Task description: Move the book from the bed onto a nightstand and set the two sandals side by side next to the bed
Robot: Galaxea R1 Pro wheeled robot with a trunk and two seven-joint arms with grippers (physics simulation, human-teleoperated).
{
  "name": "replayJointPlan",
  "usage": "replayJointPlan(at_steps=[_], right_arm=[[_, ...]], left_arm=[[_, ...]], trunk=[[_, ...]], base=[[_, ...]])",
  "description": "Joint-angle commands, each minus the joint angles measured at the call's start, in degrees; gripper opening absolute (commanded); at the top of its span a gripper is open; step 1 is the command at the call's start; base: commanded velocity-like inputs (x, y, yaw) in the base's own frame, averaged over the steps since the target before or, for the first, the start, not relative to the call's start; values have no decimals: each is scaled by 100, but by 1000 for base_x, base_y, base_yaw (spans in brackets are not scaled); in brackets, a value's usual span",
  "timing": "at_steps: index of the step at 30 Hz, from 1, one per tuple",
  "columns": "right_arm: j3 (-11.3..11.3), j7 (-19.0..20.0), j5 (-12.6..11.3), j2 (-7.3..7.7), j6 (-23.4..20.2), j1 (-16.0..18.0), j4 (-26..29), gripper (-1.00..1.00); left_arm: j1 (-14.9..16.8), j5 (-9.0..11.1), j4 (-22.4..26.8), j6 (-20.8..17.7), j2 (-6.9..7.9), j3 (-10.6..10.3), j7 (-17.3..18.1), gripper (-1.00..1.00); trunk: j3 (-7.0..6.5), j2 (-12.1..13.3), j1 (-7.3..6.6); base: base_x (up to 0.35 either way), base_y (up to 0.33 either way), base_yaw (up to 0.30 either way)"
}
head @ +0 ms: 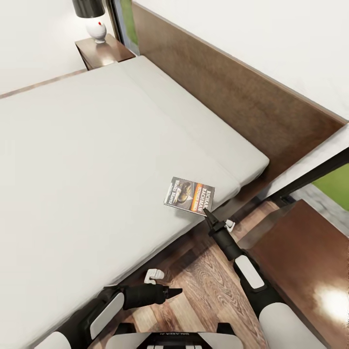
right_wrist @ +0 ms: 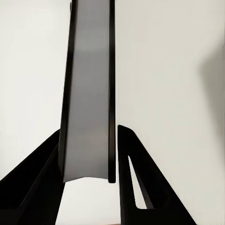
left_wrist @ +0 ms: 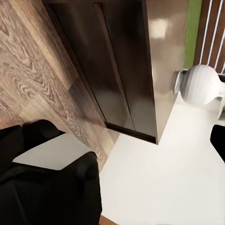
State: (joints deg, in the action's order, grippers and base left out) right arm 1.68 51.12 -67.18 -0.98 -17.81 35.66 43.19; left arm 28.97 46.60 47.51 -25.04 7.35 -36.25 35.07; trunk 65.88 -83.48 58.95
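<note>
- Fingers (right_wrist: 129, 173) of the right gripper (head: 207, 213) stand narrow, one on each face of the book (head: 189, 194); the right wrist view shows the book edge-on between the two black fingers, so the grip is judged to be closed on it.
- Book position: at the near corner of the bed (head: 97, 160), just past the mattress edge, with its gripped edge nearest the robot. Whether its underside rests on the mattress or is slightly raised cannot be told.
- Long axis: the book's longer side runs at a slant to the near mattress edge, away from the right gripper in over the bed; the cover faces up.
- Legible writing: "RICHARD BACHMAN" in white on a dark ground. Smaller lettering on the cover is too blurred to read.
- Nearer arm: the right arm is on the book. The left gripper (head: 172, 292) hangs low over the wood floor (head: 203, 281) beside the bed frame, well apart from the book; its fingers are wide open, seen from the side in the head view, with nothing between them.
- Key relation for the coming move: a nightstand (head: 310, 261) with a glossy brown top stands just beside the bed's near corner, on the right arm's side. A second nightstand (head: 109, 52), carrying a lamp (head: 94, 22), stands at the far end of the headboard (head: 232, 97).
- Judgement: the near nightstand is the shorter transfer; lift, then swing away from the bed.
</note>
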Motion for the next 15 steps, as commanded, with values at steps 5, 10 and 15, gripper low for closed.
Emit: replayJointPlan(at_steps=[5,10,15], right_arm=[[10,6,-58,-4,-43,2,-3,-100],[8,4,-58,-2,-47,2,-3,-100],[8,5,-58,-1,-48,2,-3,-100]], left_arm=[[4,60,4,-45,-4,-14,-9,100],[4,60,4,-45,-5,-14,-9,100],[4,59,4,-45,-5,-14,-9,100]], trunk=[[-88,200,-110],[-178,401,-220],[-267,601,-330]], base=[[0,0,0],[0,0,0],[0,0,0]])
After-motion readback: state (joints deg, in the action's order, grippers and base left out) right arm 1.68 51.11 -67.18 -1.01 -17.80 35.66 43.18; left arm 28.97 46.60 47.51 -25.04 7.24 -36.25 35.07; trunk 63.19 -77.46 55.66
